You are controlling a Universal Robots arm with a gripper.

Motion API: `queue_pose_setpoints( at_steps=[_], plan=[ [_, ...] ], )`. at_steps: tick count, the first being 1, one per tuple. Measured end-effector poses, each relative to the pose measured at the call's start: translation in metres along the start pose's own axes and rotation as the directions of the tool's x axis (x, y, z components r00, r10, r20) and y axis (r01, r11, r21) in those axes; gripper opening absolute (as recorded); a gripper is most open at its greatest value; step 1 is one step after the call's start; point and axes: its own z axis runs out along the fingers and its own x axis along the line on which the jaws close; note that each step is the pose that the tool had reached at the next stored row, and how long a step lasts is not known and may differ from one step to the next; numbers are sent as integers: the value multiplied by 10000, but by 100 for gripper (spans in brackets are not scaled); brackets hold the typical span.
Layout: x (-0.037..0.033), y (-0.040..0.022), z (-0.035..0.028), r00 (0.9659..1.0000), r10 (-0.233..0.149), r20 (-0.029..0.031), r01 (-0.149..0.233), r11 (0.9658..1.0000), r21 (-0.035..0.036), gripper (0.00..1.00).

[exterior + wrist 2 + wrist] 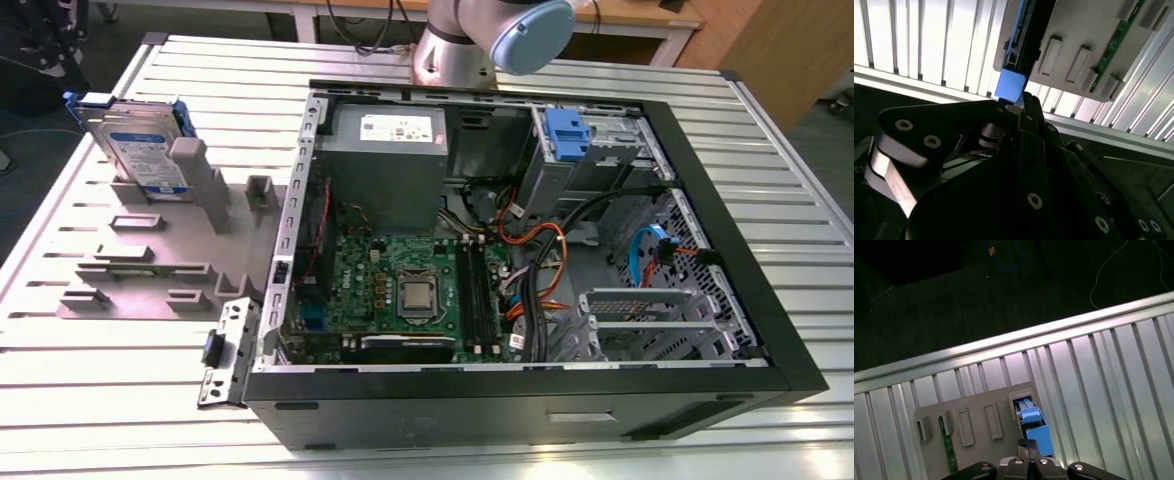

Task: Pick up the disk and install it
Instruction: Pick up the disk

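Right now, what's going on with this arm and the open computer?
A robot arm is working on the disk, which stands upright in the grey holder beside the open computer case, not yet installed. In the first wrist view the gripper sits close to the disk's blue frame.

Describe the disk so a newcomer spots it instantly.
To the exterior view's left of the open PC case, a grey holder lies on the slatted table. The disk stands on edge at its far end. Its white-and-blue label and blue frame set it apart from the bare grey posts beside it.
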Motion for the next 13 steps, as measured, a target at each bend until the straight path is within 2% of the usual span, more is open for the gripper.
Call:
queue_pose_setpoints(
  at_steps=[3, 6, 7, 8, 9, 10, 13],
  plan=[
    [0, 0, 2, 9990, -452, -21, 452, 9990, -6, 11],
    [0, 0, 4, 9972, -745, -35, 745, 9972, -11, 11],
    [0, -1, 7, 9965, -838, -39, 838, 9965, -13, 17],
    [0, -1, 11, 9955, -947, -45, 947, 9955, -15, 17],
    [0, -1, 16, 9940, -1093, -50, 1093, 9940, -18, 29],
    [0, -1, 23, 9924, -1233, -53, 1232, 9924, -20, 35],
    [-1, -1, 43, 9879, -1548, -63, 1548, 9879, -29, 41]
  ],
)
